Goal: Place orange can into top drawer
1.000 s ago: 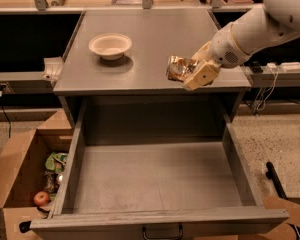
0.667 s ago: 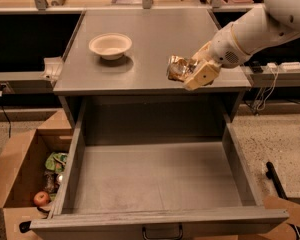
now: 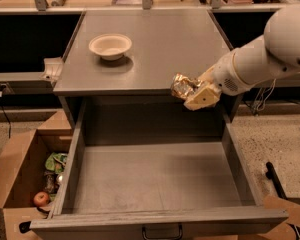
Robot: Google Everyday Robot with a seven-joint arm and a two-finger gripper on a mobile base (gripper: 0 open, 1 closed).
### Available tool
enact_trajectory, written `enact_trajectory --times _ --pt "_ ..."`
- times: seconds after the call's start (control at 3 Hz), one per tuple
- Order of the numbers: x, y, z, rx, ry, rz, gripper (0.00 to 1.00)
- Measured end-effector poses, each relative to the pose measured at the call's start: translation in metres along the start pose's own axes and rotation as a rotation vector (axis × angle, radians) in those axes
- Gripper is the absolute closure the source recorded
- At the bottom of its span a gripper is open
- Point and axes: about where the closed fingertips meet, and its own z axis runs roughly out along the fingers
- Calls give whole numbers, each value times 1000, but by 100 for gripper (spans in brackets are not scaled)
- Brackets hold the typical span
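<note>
One orange can [image 3: 182, 86], light, thin-walled and dented, is clamped in the claw [image 3: 192, 93] above the back edge of the open top drawer [image 3: 155, 179]. Its skin is probably slippery, so it is best held gently across the middle of its sides.

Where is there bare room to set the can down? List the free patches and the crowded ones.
The top drawer floor is bare wall to wall. The counter is free right of the bowl and along its back. Crowded: the counter's front-right edge, where the gripper holds the orange can, and the cardboard box left of the drawer.
</note>
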Motion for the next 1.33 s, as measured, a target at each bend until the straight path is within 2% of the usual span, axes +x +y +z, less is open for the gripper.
enact_trajectory --times 0.33,0.67,1.0,1.33 --pt "23 24 16 84 26 109 100" --pt "48 44 39 68 57 169 100" --pt "48 45 39 67 58 168 100" --pt "69 59 70 57 74 200 100"
